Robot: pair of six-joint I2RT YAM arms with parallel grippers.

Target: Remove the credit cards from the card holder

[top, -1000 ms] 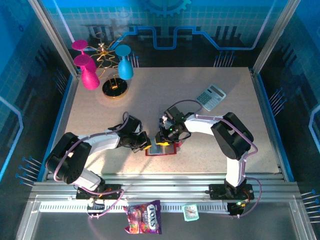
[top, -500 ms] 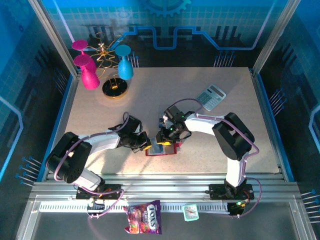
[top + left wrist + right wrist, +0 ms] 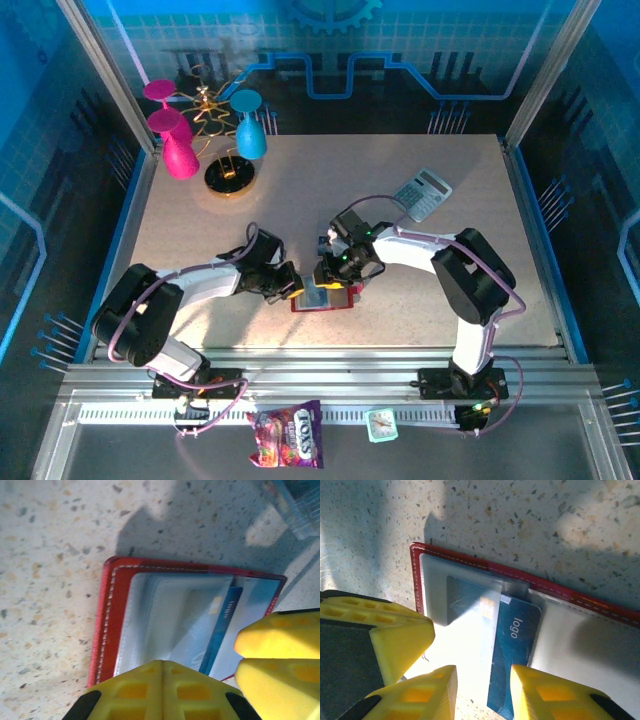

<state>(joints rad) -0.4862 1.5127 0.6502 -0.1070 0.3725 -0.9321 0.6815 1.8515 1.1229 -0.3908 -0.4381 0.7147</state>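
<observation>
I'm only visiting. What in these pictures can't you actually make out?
- Number of cards: in the left wrist view, the frosted pocket of the card holder blurs everything but the blue card.
- Whether the right gripper touches that card: in the right wrist view, the bottom edge cuts the contact off.
- Near side of the card holder: in the left wrist view, it lies under the shut left gripper.
- Top view: both grippers cover the card holder, which is too small to read.

Blue cc [image 3: 318, 298] slightly further out
</observation>
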